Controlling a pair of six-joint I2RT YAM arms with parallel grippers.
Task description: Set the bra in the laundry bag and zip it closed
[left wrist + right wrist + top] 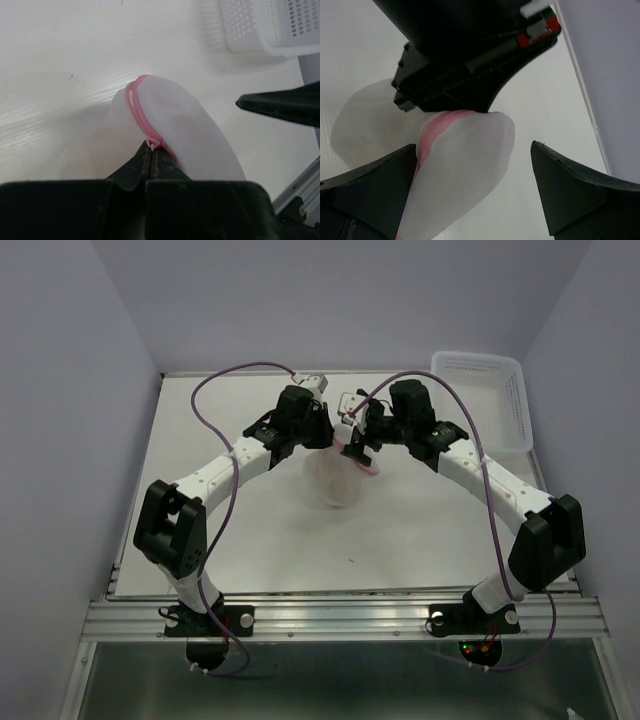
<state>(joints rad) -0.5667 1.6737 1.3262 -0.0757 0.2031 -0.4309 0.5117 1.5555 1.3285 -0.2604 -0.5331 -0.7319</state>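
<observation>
The laundry bag [333, 478] is a white mesh pouch with a pink-trimmed edge [141, 115], and it lies mid-table between the two arms. My left gripper [152, 148] is shut on the bag's pink zipper edge, pinching it at the fingertips; in the top view this gripper [327, 434] is over the bag's far side. My right gripper [472, 172] is open, and a raised lobe of the laundry bag [465, 165] stands between its fingers without either pad pressing it. In the top view the right gripper [356, 447] hangs by the pink rim. The bra is hidden.
A rigid white perforated basket [482, 398] stands at the table's back right corner and also shows in the left wrist view [270, 25]. One black finger of the right gripper [285, 102] reaches in from the right, close to the bag.
</observation>
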